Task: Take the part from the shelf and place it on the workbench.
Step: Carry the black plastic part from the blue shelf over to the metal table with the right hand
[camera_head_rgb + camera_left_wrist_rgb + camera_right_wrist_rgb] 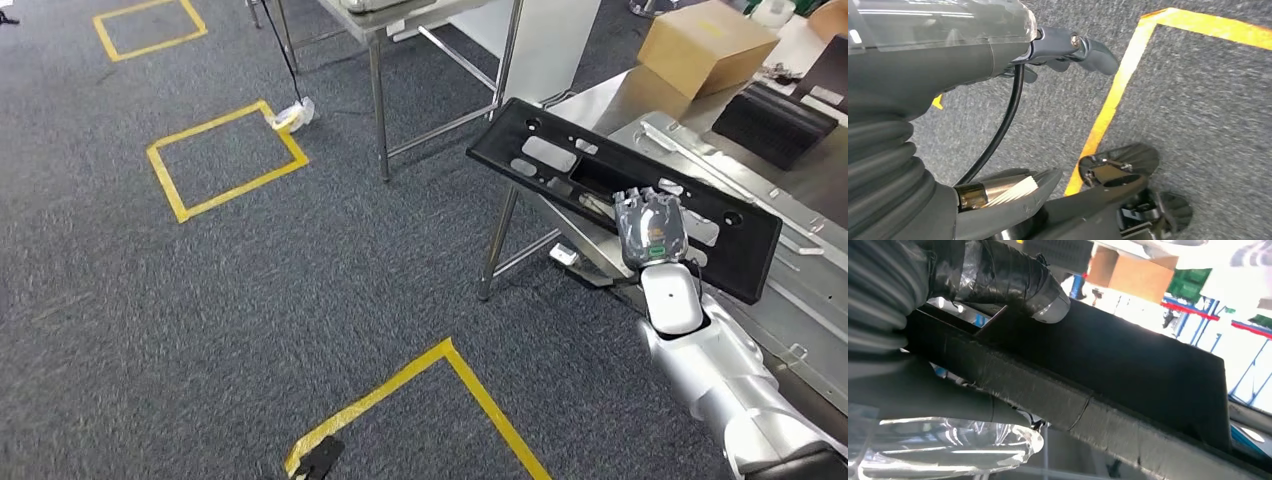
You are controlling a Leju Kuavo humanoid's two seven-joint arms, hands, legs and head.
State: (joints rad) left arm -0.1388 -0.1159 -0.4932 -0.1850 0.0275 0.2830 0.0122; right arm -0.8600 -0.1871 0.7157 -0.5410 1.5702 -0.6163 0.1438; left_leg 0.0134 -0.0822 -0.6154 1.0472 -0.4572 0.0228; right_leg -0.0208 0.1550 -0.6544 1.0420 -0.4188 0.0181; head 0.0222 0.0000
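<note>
Here the right hand (pixel 652 228) grips the long black part (pixel 560 165) above the workbench (pixel 640 100); left hand's (pixel 1063 47) state unclear.

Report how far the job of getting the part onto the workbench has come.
Done: the long black plastic panel with cutouts is off the shelf and gripped in the right hand. In hand: that hand holds it tilted over the edge of the steel workbench, one end jutting out above the carpet. Left: lowering it flat and letting go. The left hand hangs over the grey carpet, holding nothing.
</note>
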